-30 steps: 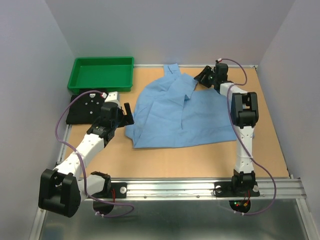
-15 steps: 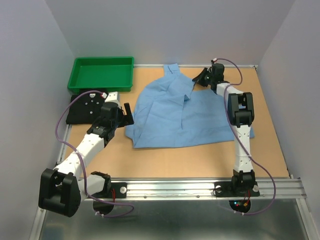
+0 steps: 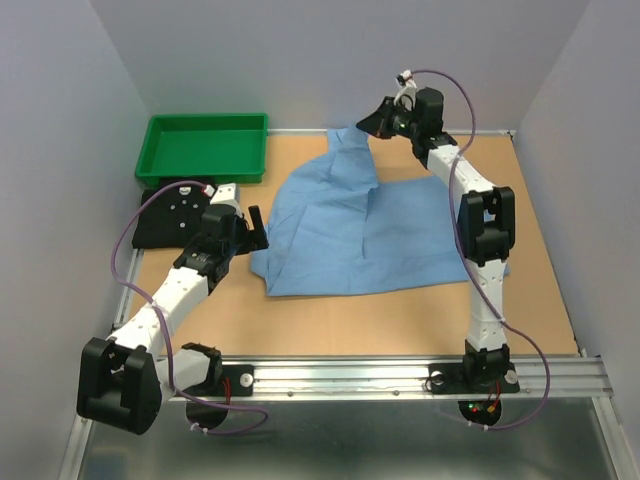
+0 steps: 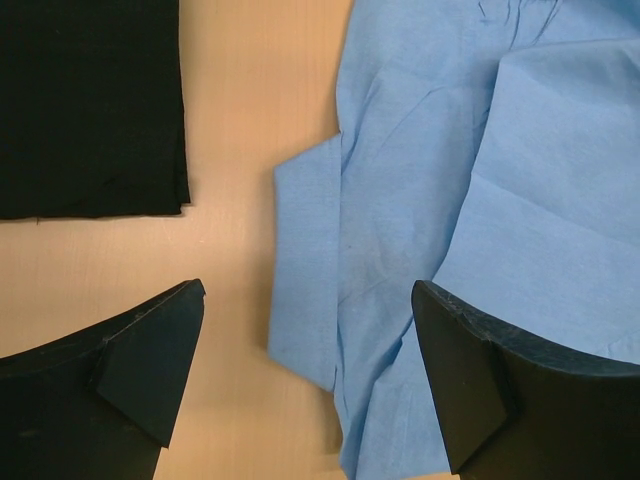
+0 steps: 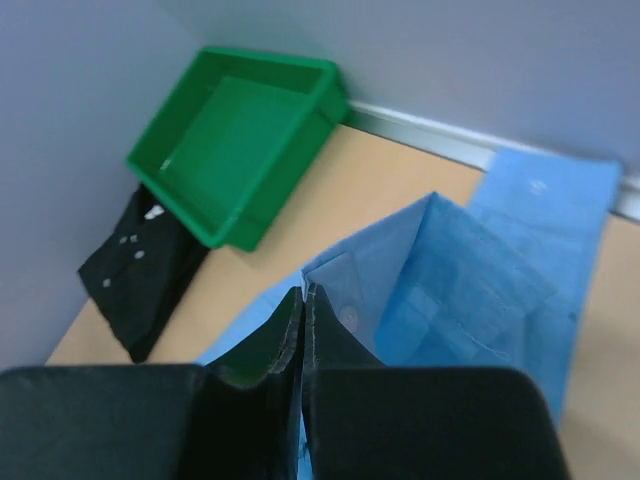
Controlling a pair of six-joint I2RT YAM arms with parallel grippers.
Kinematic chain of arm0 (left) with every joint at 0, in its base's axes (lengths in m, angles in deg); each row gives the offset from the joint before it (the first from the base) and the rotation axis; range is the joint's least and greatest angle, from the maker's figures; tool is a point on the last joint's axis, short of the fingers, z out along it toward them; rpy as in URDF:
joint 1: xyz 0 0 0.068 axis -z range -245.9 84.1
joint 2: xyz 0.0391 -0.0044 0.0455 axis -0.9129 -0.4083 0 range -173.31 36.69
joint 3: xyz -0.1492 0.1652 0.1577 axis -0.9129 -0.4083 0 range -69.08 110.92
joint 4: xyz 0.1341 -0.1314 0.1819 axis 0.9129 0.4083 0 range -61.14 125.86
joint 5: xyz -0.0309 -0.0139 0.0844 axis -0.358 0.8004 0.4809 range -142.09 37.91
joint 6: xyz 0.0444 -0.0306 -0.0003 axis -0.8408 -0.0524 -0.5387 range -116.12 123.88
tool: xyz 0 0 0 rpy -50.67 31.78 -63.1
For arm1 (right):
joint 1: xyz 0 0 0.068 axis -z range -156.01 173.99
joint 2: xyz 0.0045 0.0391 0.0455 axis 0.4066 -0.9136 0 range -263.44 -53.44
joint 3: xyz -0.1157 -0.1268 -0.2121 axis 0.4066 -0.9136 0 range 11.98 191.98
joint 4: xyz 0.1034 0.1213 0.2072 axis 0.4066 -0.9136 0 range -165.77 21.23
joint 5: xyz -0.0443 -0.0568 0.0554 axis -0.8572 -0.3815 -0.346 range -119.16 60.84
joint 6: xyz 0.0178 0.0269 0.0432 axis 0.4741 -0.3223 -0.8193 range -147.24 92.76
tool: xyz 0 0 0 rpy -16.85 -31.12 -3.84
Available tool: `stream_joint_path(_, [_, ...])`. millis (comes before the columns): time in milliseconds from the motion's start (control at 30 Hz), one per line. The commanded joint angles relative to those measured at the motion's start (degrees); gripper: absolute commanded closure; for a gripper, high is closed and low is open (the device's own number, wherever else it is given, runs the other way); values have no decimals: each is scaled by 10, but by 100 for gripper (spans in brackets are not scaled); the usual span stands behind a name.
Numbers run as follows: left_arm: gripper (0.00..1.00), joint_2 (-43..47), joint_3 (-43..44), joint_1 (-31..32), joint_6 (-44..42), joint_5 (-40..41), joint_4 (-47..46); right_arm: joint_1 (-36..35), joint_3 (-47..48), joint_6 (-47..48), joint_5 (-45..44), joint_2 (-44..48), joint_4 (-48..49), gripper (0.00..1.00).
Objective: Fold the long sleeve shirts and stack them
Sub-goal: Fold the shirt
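My right fingers [image 5: 303, 305] are pinched shut on the far edge of the light blue shirt [image 3: 360, 235], tenting it off the bench [image 3: 400, 310]; the rest lies flat between the arms. My left fingers [image 3: 257, 226] gape wide just beside its left edge.

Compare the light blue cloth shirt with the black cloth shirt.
The light blue cloth shirt lies spread open mid-table; the black cloth shirt sits folded beside the green plastic tray. The right gripper pinches the blue one's far edge; no gripper touches the black one. Both have buttons.
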Motion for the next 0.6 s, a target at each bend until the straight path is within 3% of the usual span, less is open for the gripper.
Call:
stream_joint_path(0, [4, 23, 3, 0, -8, -6, -12, -31, 40, 40, 61, 85, 35, 99])
stream_joint_path(400, [4, 37, 5, 0, -1, -2, -9, -79, 29, 40, 216, 173, 36, 99])
stream_joint_path(567, [4, 37, 5, 0, 1, 3, -6, -95, -93, 53, 259, 258, 35, 99])
